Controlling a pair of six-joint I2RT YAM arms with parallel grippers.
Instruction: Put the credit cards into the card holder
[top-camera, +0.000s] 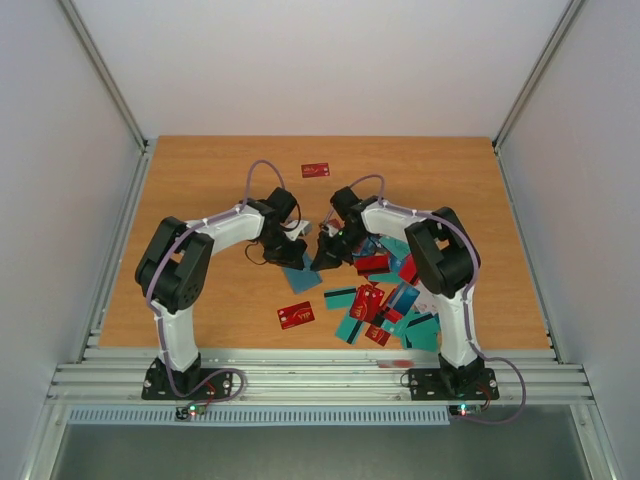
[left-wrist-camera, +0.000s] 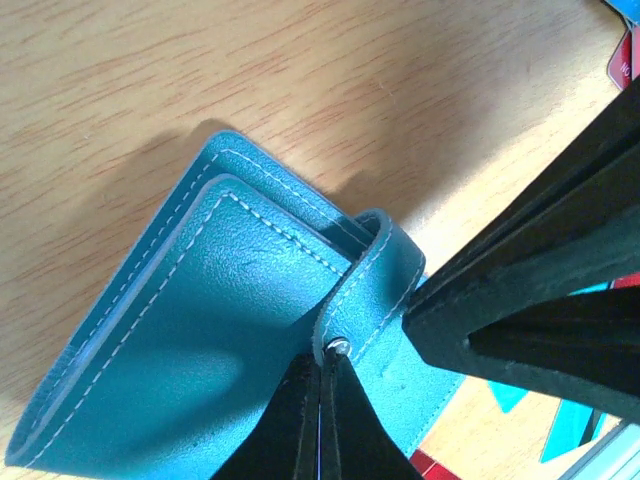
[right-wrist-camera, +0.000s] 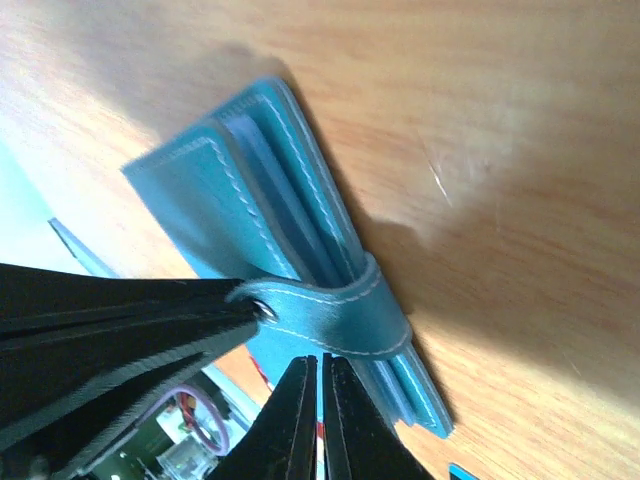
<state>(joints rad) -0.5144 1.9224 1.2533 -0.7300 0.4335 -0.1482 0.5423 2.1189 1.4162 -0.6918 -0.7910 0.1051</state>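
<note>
Sitting mid-table on the wooden tabletop (top-camera: 200, 190), the card holder (top-camera: 300, 280) is lying folded, its strap (left-wrist-camera: 365, 290) wrapping round one edge. White walls (top-camera: 300, 60) are standing on three sides, and a slotted rail (top-camera: 320, 378) is running along the near edge. The left gripper (top-camera: 297, 260) and right gripper (top-camera: 319, 264) are meeting at the strap, both closed, tips touching it (can't tell if either is actually pinching it). Credit cards (top-camera: 385, 300) are lying overlapped at near right, beside the right arm. One red card (top-camera: 315, 169) is lying alone toward the far edge, another lone card (top-camera: 295, 316) near centre. Bare wood is showing on the left half and along the far strip.
</note>
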